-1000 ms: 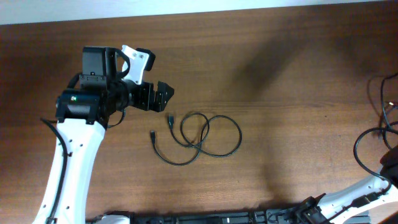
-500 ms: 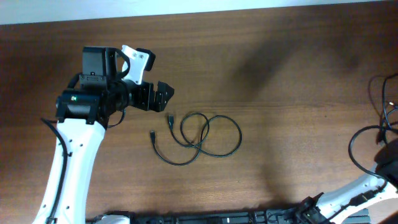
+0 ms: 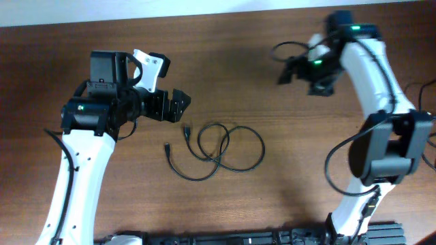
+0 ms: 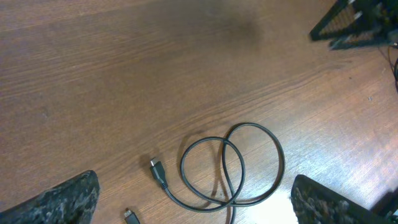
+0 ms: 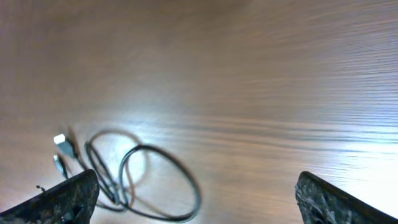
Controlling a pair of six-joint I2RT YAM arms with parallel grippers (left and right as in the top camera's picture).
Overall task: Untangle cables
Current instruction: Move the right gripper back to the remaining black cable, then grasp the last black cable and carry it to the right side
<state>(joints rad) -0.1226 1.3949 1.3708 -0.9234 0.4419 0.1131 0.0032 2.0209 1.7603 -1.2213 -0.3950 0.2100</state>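
**Looped cord lay untouched, both pincers spread**

The thin black looped cable [image 3: 219,160] [image 4: 231,177] [image 5: 124,180] lay mid-way across the brown wooden table [image 3: 306,184], its plug ends toward the left edge. The overhead view placed the left gripper [image 3: 178,109] just beside it and the right gripper [image 3: 289,71] near the far edge. Only the wrist views showed both pincers gaping and empty, and the right wrist view was blurred.

Right arm [image 3: 373,82]: a second ago only its lowest section showed at the lower right corner; half a second ago it had lifted slightly there; now it rises from the lower right edge and reaches over the upper right part of the table [image 3: 286,170]
Elbow joint [image 3: 385,146]: newly in the overhead view, near the right edge
Right gripper [image 3: 286,72]: out of the overhead view before; now hanging up and right of the cables [image 3: 216,151], well apart from them
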